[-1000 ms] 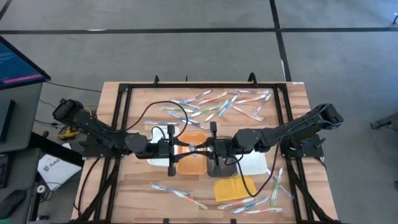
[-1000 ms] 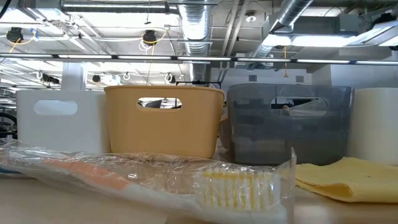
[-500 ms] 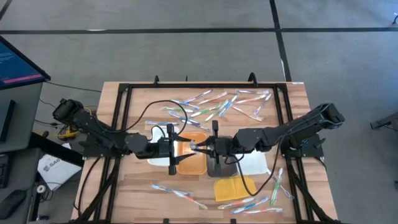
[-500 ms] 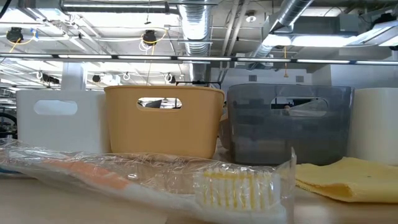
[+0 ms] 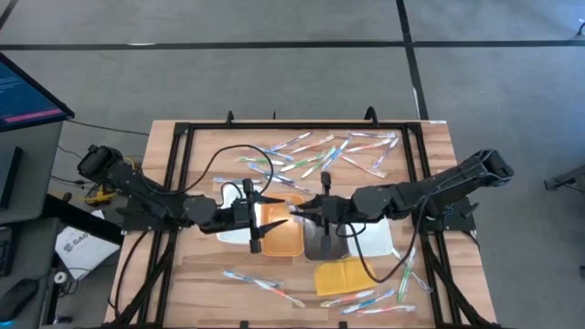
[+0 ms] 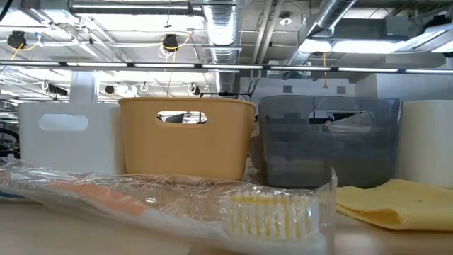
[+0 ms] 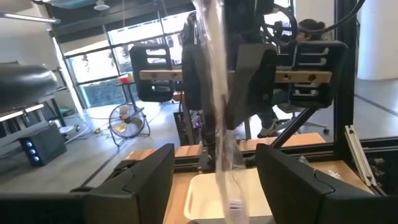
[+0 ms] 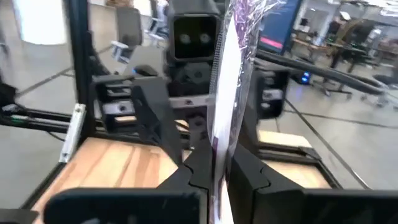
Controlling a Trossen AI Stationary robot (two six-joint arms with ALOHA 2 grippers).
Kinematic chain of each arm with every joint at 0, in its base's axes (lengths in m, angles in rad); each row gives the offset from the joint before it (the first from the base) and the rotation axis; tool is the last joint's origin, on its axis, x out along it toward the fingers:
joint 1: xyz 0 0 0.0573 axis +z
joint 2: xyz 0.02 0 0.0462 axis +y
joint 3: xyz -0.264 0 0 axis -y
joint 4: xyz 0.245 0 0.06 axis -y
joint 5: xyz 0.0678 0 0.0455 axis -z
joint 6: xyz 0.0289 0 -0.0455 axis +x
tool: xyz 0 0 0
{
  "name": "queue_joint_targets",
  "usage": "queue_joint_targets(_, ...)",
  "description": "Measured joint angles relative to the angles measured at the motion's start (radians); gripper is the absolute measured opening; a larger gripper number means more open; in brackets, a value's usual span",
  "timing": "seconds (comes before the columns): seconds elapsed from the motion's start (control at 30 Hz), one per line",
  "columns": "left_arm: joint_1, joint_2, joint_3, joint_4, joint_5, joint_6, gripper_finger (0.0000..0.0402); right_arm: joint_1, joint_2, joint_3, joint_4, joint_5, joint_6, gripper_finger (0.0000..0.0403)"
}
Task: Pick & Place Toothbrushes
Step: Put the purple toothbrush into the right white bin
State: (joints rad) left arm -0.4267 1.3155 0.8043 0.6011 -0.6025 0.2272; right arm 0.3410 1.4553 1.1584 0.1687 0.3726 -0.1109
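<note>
A clear-wrapped toothbrush [image 5: 292,212] is held above the orange tray [image 5: 281,239] between my two grippers. My right gripper [image 5: 311,212] is shut on it. My left gripper [image 5: 261,217] is open, its fingers [image 7: 140,180] wide apart, just to the left of the toothbrush's free end and not touching it. Loose toothbrushes lie at the table's far side [image 5: 320,151], the near side [image 5: 263,283] and the near right [image 5: 395,281]. Another wrapped toothbrush [image 6: 269,212] lies right in front of the low camera. My right gripper pinches the wrapped toothbrush partway along its length [image 8: 216,163] between its two fingers [image 8: 245,171]. The fingers come level from the table's right and lie roughly along it. The toothbrush slants up toward my left gripper [image 7: 211,43], clear of the trays.
Beside the orange tray stand a white tray [image 5: 230,203], a grey tray [image 5: 322,245] and another white one [image 5: 377,241], in a row across the table's middle. A yellow pad [image 5: 345,274] lies near the front. A black frame [image 5: 183,137] runs around the table.
My right gripper has drawn back a little toward the table's right edge with the toothbrush, whose free end has come away from my left gripper.
</note>
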Motion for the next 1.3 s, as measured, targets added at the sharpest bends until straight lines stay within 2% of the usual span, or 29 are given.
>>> queue_joint_targets(0.17, 0.0, 0.0, 0.0, 0.0, -0.001, 0.0, 0.0218, -0.002, -0.012, 0.0, -0.049, 0.039, 0.05, 0.0019)
queue_joint_targets(0.33, 0.0, 0.0, 0.0, 0.0, -0.005, 0.0, 0.0218, -0.012, -0.026, 0.0, -0.142, 0.122, 0.135, 0.0019)
queue_joint_targets(0.43, -0.001, -0.009, 0.0, -0.001, -0.058, 0.0, 0.0213, -0.021, -0.045, 0.0, -0.226, 0.17, 0.202, 0.0019)
queue_joint_targets(0.57, -0.013, -0.023, 0.001, -0.047, -0.18, 0.0, 0.0207, -0.044, -0.054, 0.0, -0.358, 0.218, 0.318, 0.0019)
queue_joint_targets(0.77, -0.056, -0.059, 0.0, -0.1, -0.456, 0.01, 0.0202, -0.101, -0.063, 0.0, -0.576, 0.223, 0.515, 0.0021)
queue_joint_targets(0.87, -0.085, -0.084, 0.0, -0.135, -0.551, 0.017, 0.0204, -0.119, -0.064, 0.0, -0.689, 0.222, 0.603, 0.0021)
queue_joint_targets(1.07, -0.137, -0.126, 0.0, -0.158, -0.579, 0.031, 0.0205, -0.124, -0.075, 0.0, -0.88, 0.22, 0.727, 0.0022)
queue_joint_targets(1.3, -0.164, -0.138, 0.0, -0.166, -0.579, 0.031, 0.0203, -0.064, -0.101, 0.001, -1.109, 0.217, 0.905, 0.002)
